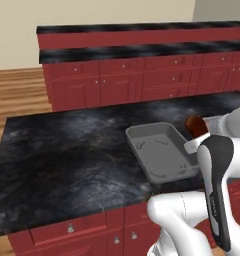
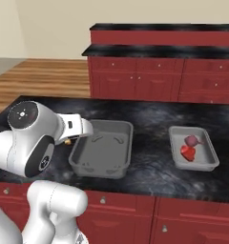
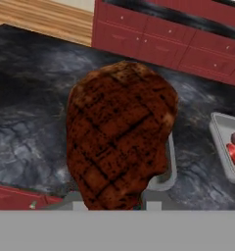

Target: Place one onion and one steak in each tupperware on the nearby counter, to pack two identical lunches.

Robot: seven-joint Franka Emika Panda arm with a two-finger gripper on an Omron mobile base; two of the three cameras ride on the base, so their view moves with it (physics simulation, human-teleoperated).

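Pincer point(image 3: 112, 206) grips one steak point(image 3: 120, 132); two tupperwares point(image 2: 103, 150) point(image 2: 192, 148).

Beige wall point(image 1: 92, 15), wood floor point(image 1: 17, 90), two-tiered red cabinet run point(image 1: 142, 75)

The counter point(image 2: 150, 114) carries two tubs. The larger tub point(image 2: 103, 148) sits near the front edge, about the middle of the counter's width. The smaller tub point(image 2: 192, 147) lies well apart to its right, also toward the front edge. In the smaller tub an onion point(image 2: 192, 140) lies at the back and a steak point(image 2: 187, 152) just in front, touching it. A second steak point(image 3: 120, 135) hangs in the gripper point(image 3: 114, 203) above the counter, at the larger tub's left rim. Behind the counter, across a strip of floor point(image 2: 45, 78), runs a two-tiered counter point(image 2: 159, 47)
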